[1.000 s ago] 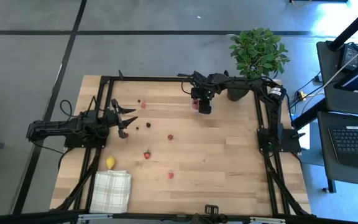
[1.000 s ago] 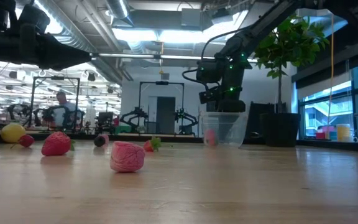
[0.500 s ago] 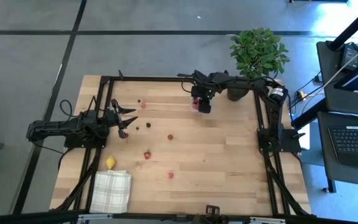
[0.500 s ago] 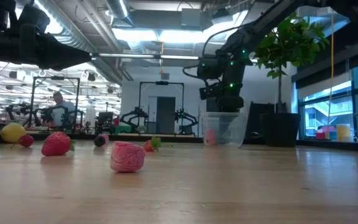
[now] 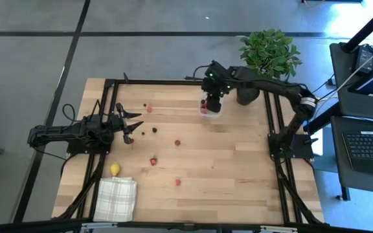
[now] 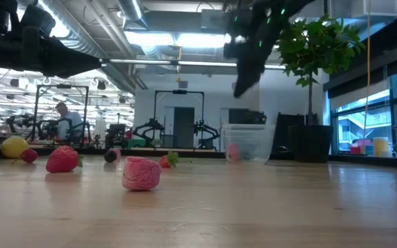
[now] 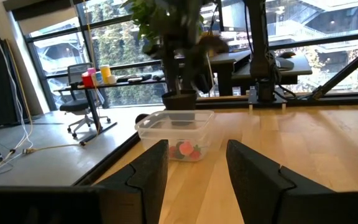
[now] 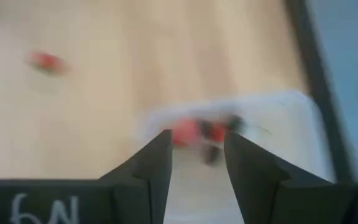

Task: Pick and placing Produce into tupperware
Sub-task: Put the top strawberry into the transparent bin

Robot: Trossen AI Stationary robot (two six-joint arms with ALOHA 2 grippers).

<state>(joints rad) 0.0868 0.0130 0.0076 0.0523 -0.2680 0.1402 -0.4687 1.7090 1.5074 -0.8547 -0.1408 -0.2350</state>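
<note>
Tupperware [image 5: 210, 110] on table [image 5: 238, 168] near far edge, right of centre, berries [image 7: 188, 150] inside; right gripper [image 5: 214, 97] above it. Plant pot [image 5: 247, 96] just right, at far right corner. Loose produce [image 5: 153, 160] scattered mid-table. Left gripper [image 5: 130, 124] near left edge. Lemon [image 5: 114, 169] and cloth [image 5: 116, 198] at near left corner

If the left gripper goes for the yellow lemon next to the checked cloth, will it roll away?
Probably it can roll: the lemon looks rounded and rests free on the bare wooden table, just off the cloth. It seems small against the left gripper, so likely light and easily nudged. Its skin looks smooth, so it may slip.
</note>
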